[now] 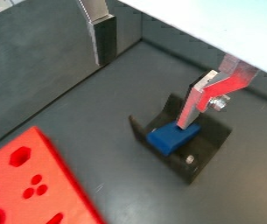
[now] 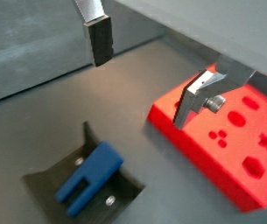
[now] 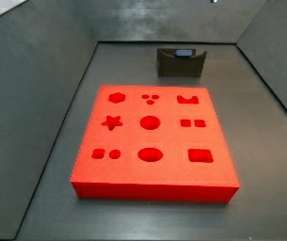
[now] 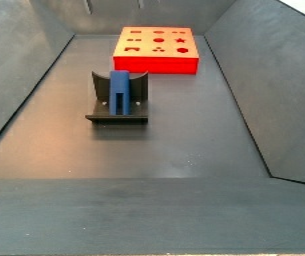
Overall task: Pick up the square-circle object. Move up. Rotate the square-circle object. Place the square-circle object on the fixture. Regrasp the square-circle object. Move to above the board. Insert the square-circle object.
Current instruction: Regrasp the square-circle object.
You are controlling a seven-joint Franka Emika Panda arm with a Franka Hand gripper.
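The blue square-circle object (image 4: 120, 90) rests on the dark fixture (image 4: 117, 112), standing in its notch. It shows in both wrist views (image 1: 171, 138) (image 2: 91, 179), lying on the fixture (image 1: 208, 147) (image 2: 45, 186). My gripper (image 1: 150, 87) (image 2: 145, 87) is open and empty above the floor, away from the piece. One finger (image 1: 203, 98) lies in line with the fixture in a wrist view. The red board (image 3: 152, 136) (image 4: 158, 48) lies flat beyond the fixture and also shows in both wrist views (image 1: 31, 188) (image 2: 235, 144). My gripper is almost out of both side views.
Grey walls enclose the dark floor on all sides (image 3: 57, 85) (image 4: 248, 80). In a side view the fixture (image 3: 180, 62) stands close to the back wall, behind the board.
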